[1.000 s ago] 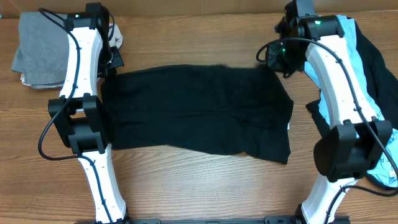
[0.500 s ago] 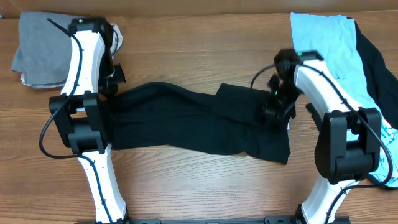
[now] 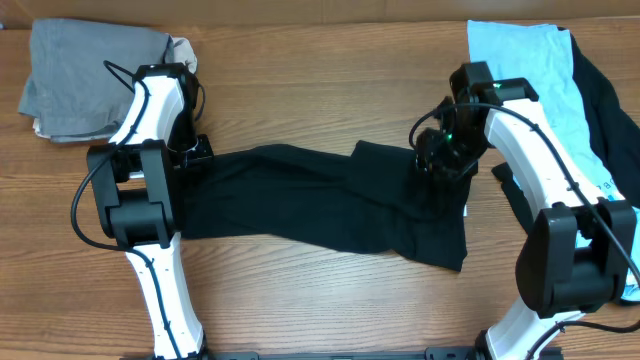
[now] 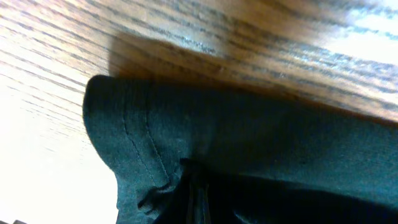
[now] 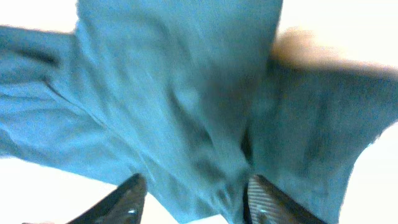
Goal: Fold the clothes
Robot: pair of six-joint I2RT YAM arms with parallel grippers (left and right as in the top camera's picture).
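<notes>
**Black short-sleeved cloth T-shirt [image 3: 320, 205] rumpled across the middle of the wooden worktop [image 3: 300, 80], one arm at each end.**

Overhead: the T-shirt lies as a creased band running left to right, with its far part bunched toward the near edge. The left gripper [image 3: 192, 152] sits at its left end and the right gripper [image 3: 440, 160] over a raised fold near its right end. A light blue printed shirt [image 3: 520, 60] lies at the far right corner and a folded grey garment [image 3: 75, 75] at the far left corner.

Left wrist: a hemmed edge of the T-shirt [image 4: 261, 155] rests on the wood [image 4: 217, 37]. The pincer is at the bottom centre, shut on the cloth.

Right wrist: the right gripper [image 5: 196, 199] is spread wide, its fingers [image 5: 130, 196] well apart, with creased cloth [image 5: 180, 106] beyond them.
</notes>
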